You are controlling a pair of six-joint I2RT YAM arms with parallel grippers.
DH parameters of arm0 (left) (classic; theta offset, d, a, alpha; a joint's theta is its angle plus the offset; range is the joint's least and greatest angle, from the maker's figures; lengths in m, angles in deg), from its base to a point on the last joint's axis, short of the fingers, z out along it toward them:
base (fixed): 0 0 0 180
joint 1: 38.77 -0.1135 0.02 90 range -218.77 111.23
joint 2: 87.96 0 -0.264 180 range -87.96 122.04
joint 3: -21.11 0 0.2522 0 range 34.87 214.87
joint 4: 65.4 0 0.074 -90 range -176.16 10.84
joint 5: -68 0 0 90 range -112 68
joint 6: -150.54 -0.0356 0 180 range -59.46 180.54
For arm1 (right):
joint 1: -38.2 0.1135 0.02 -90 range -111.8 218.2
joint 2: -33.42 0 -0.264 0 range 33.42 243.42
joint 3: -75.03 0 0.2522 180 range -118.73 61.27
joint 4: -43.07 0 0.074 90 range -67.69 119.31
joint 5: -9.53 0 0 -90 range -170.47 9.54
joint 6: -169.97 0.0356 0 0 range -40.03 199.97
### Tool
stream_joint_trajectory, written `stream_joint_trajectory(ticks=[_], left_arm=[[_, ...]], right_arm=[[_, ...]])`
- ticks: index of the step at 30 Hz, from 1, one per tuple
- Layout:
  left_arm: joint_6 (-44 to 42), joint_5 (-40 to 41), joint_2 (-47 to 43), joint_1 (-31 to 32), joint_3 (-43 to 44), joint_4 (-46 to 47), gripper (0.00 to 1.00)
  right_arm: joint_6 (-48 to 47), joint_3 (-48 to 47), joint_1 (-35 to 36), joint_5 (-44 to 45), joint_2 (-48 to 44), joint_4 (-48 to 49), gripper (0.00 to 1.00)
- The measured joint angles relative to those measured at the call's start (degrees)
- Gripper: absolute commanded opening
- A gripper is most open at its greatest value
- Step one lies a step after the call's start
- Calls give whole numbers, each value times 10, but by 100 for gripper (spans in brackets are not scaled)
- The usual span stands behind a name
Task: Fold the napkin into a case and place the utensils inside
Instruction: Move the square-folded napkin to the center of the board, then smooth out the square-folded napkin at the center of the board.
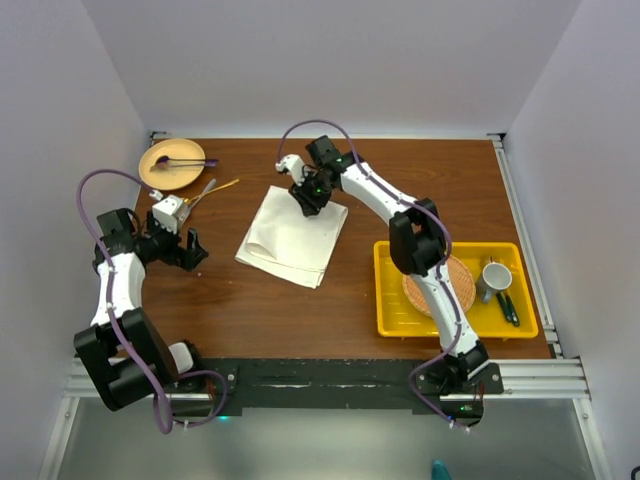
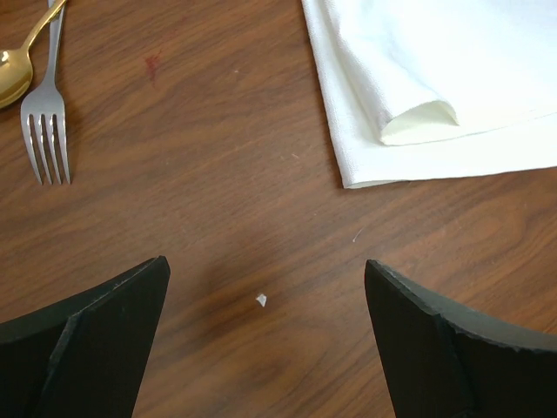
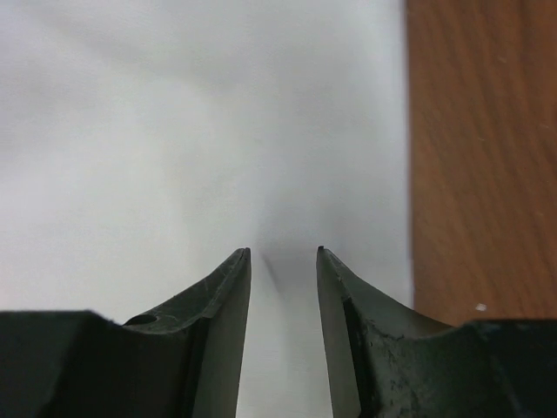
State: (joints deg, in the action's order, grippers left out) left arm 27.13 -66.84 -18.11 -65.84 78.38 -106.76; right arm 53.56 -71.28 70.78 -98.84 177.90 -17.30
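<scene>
The cream-white napkin (image 1: pixel 293 240) lies partly folded at the table's middle, with a rolled fold along its near-left side (image 2: pixel 418 122). My right gripper (image 1: pixel 306 198) is low over the middle of its far side; in the right wrist view its jaws (image 3: pixel 283 252) stand a narrow gap apart with only flat cloth (image 3: pixel 174 131) between them. The utensils, a gold spoon (image 2: pixel 16 68) and a silver fork (image 2: pixel 48 131), lie crossed on the wood left of the napkin (image 1: pixel 207 191). Near them, above bare wood, my left gripper (image 1: pixel 190 250) (image 2: pixel 265 279) stands wide open and holds nothing.
A tan plate (image 1: pixel 172 163) with a purple utensil sits at the far left. At the right, a yellow tray (image 1: pixel 392 290) holds a woven orange mat (image 1: pixel 455 290), a cup (image 1: pixel 495 277) and dark green-handled utensils (image 1: pixel 508 307).
</scene>
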Motion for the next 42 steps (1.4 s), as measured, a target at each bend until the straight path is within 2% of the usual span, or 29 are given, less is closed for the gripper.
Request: stream_joint_trajectory(ticks=[4,8,13,19,25,29,31,34,35,37,38,42], left_arm=[[-3,-2,0,5,0,2,100],[-1,-2,0,5,0,10,100],[3,-1,-2,5,-2,23,100],[2,5,-25,5,-11,23,100],[4,4,-54,5,-33,22,100],[2,4,-74,5,-40,16,100],[-5,4,-78,5,-40,10,98],[-25,-2,-77,5,-40,-10,91],[-38,-9,-76,5,-40,-17,83],[-66,-25,-73,7,-37,-34,75],[-77,-31,-69,10,-35,-39,67],[-97,-31,-23,88,-7,-35,49]], right_arm=[[34,110,49,-38,-82,50,33],[95,126,106,-75,-108,97,34],[181,127,147,-107,-78,153,37],[246,124,150,-150,-12,197,38],[248,125,160,-197,-12,200,36],[191,126,179,-243,-12,151,37],[132,127,185,-262,-12,99,41],[54,132,190,-287,-20,35,44],[34,132,189,-289,-24,13,45],[9,132,183,-294,-32,-22,45],[3,135,177,-297,-39,-36,45],[24,200,132,-307,-117,-37,46]])
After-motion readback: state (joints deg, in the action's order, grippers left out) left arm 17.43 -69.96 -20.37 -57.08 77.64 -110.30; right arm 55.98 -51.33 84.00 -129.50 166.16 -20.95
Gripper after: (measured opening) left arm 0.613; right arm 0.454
